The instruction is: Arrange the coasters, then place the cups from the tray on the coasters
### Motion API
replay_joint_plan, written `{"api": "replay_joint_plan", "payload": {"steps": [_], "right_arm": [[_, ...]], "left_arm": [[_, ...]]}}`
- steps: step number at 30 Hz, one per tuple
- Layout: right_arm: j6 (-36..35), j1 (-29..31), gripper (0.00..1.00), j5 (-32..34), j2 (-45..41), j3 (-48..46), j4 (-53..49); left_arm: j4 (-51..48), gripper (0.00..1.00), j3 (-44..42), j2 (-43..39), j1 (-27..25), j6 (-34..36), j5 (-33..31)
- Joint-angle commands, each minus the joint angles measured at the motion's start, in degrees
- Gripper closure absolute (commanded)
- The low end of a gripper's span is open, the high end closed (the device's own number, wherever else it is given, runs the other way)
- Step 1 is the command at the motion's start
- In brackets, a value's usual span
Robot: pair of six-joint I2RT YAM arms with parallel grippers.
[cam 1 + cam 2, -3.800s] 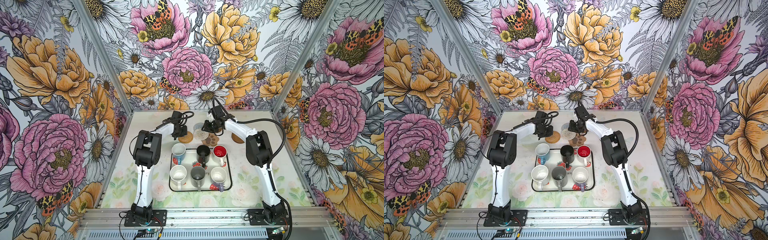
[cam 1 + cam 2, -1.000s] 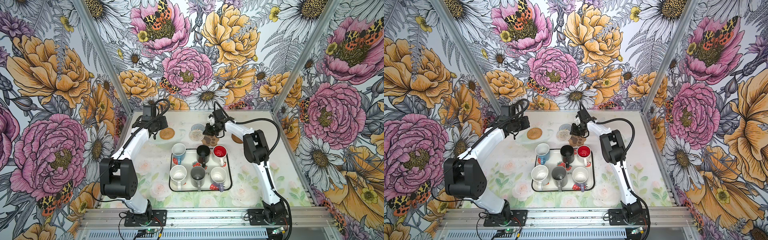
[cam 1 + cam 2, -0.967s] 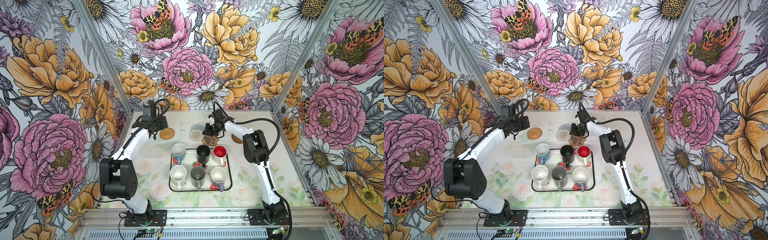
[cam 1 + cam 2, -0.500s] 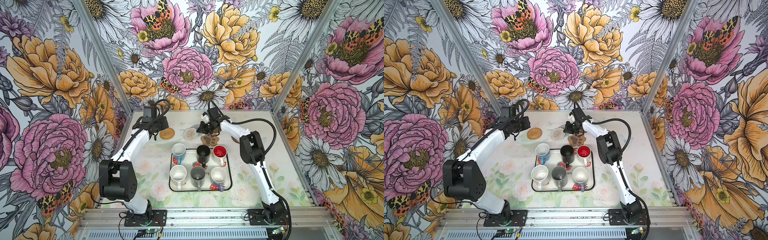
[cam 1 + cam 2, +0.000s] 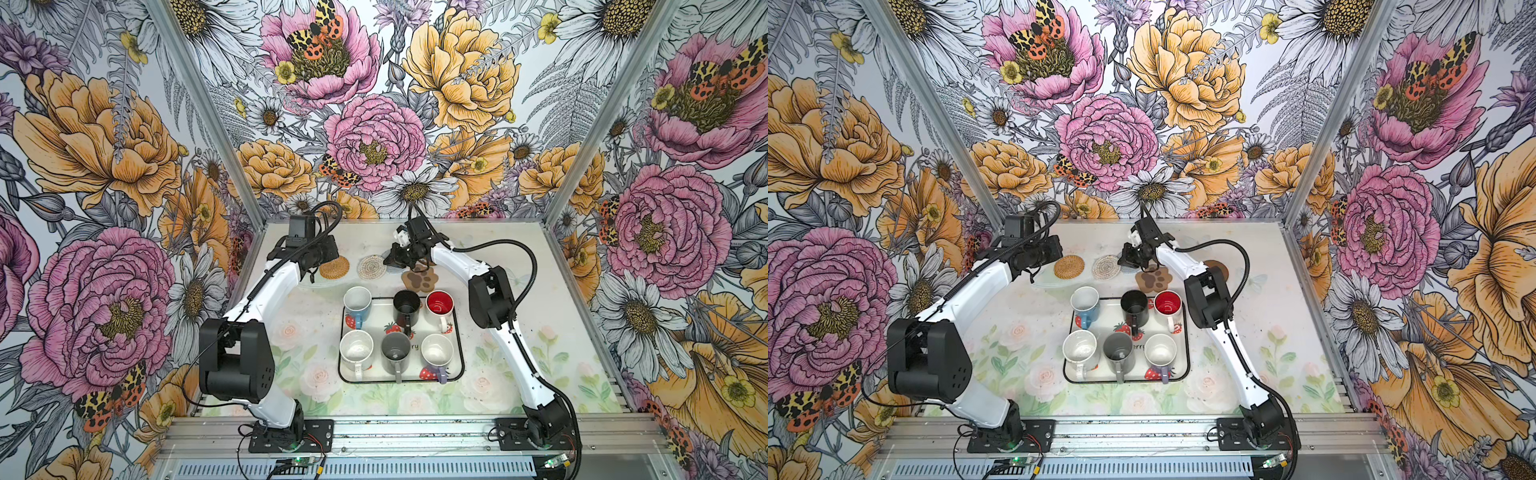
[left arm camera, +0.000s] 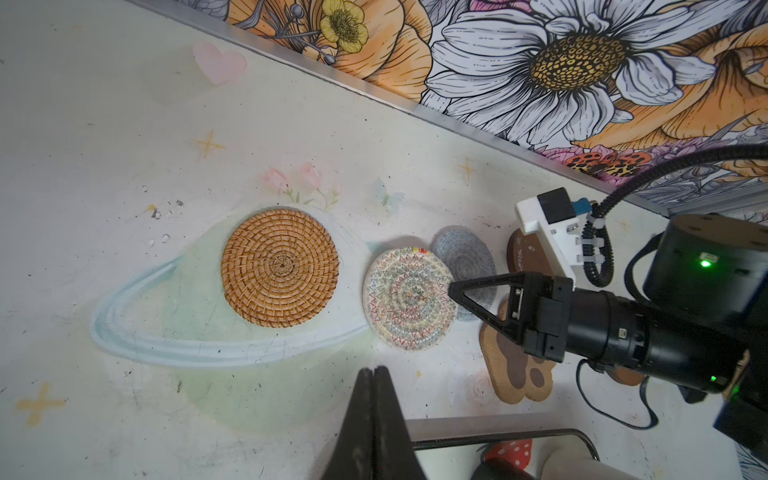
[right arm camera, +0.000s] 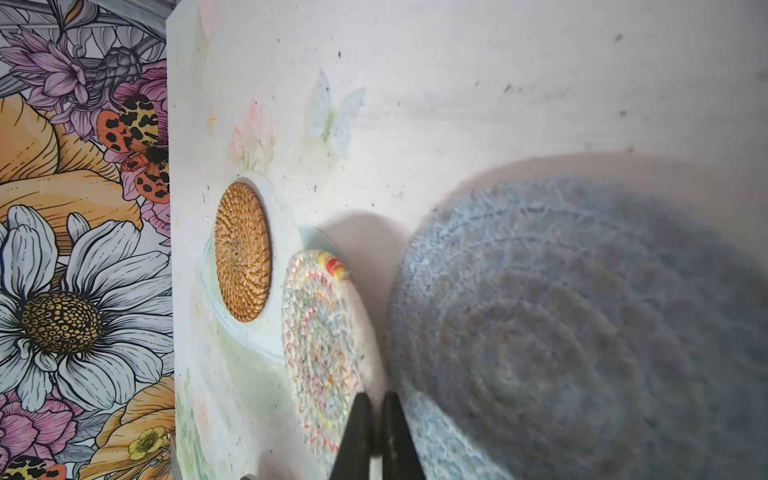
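On the floral bench (image 5: pixel 561 291), the white strawberry-print tray (image 5: pixel 458 345) holds all six mugs (image 5: pixel 395 353), so you are at the coaster stage. Your right gripper (image 6: pixel 455 291) has its fingers pressed together, tips at the seam where the whitish woven round coaster (image 6: pixel 409 297) meets the grey-blue woven round coaster (image 6: pixel 465 255); whether they nip a rim I cannot tell. The grey-blue one, round with no long axis, lies under that arm, crowded by the tan paw-shaped coaster (image 6: pixel 515 374) and a glossy brown disc (image 6: pixel 525 257). Your left gripper (image 6: pixel 374 372), fingers closed and empty, hovers near the tan rattan round coaster (image 6: pixel 280 268).
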Motion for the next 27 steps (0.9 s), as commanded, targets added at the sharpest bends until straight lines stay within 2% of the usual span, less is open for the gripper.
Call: {"api": "replay_joint_plan", "payload": {"steps": [1,27], "right_arm": [[1.1,0.8,1.0,-0.5,1.7,2.5,0.3],[6.1,1.7,1.0,1.1,8.4,12.3,0.3]], "left_arm": [[2.4,1.0,-1.4,-0.1,-0.7,-1.0,1.3],[8.9,1.0,-7.4,1.4,-1.0,-3.1,4.3]]}}
